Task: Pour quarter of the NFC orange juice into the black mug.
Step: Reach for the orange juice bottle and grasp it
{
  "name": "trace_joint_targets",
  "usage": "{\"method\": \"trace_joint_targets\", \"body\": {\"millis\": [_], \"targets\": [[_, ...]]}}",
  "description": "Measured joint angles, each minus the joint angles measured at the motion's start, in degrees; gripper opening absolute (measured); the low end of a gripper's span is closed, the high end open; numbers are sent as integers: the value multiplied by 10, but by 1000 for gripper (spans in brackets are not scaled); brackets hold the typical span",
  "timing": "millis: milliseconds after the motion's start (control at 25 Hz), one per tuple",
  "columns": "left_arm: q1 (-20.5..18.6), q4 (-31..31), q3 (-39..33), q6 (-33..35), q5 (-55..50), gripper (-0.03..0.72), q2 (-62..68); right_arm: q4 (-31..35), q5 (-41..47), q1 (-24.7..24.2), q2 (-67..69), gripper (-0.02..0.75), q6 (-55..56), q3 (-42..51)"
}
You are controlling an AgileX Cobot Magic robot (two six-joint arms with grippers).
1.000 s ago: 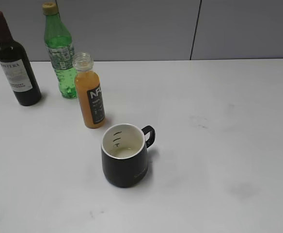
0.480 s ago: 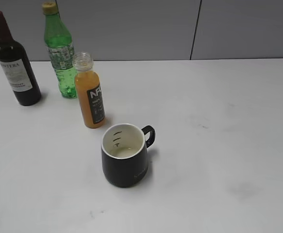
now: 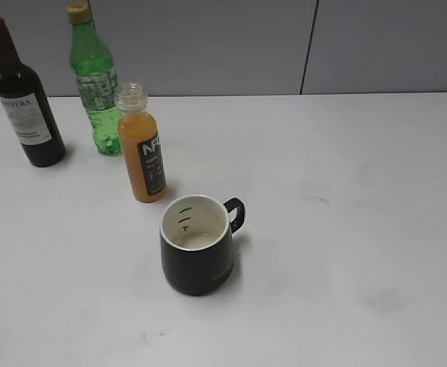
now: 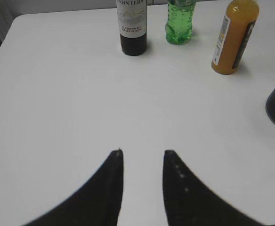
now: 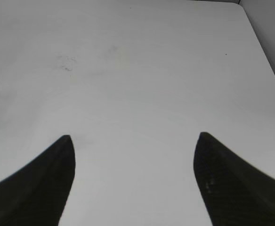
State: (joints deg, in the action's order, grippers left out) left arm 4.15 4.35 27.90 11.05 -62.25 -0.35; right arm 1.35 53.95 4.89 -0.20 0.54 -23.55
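Both arms idle, nothing gripped. Left gripper (image 4: 142, 153): fingers parted by a narrow gap, bare table (image 4: 57, 94) between them, holding nothing. Right gripper (image 5: 133, 139): spread wide, also empty, only white tabletop in its view. Neither arm shows in the exterior view.

Nearest object: black mug (image 3: 197, 245), lower centre of the exterior frame, upright, handle pointing to upper right. White inside with small dark marks; looks essentially empty, though I cannot rule out a faint film at the bottom.

Just behind it, up and left: orange juice bottle (image 3: 141, 145), upright, cap off, filled to the shoulder. Apart from the mug, not touching. In the left wrist view the bottle (image 4: 234, 37) sits at upper right, mug edge cut off at the right border.

Farther back, upper left: green bottle (image 3: 93, 80) with yellow cap, just behind the juice; wine bottle (image 3: 24, 99) beside it, farther left.

Judgement: pour not started; step in hand is reaching for the juice. Plan for the left arm:
- open the fingers wider first; the present gap looks too narrow for the bottle;
- grip at the label, mid-body, approaching from the near-left side to stay clear of the green bottle;
- lift straight, since the neck is open;
- tilt slowly over the mug rim, away from the handle.
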Motion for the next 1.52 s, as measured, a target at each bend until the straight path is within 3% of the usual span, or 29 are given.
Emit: {"method": "trace_joint_targets", "body": {"millis": [200,280,360,480,1120,1320,1520], "targets": [[0,-1,0,0,0,260,0,0,0,0,0,595,0,0],[0,1,0,0,0,384,0,0,0,0,0,594,0,0],[0,4,0,-6,0,573,0,0,0,0,0,594,0,0],[0,7,0,-15,0,647,0,0,0,0,0,594,0,0],[0,12,3,-18,12,646,0,0,0,0,0,594,0,0],[0,21,10,-17,129,646,15,0,0,0,0,594,0,0],[0,40,8,12,261,646,113,0,0,0,0,594,0,0]]}}
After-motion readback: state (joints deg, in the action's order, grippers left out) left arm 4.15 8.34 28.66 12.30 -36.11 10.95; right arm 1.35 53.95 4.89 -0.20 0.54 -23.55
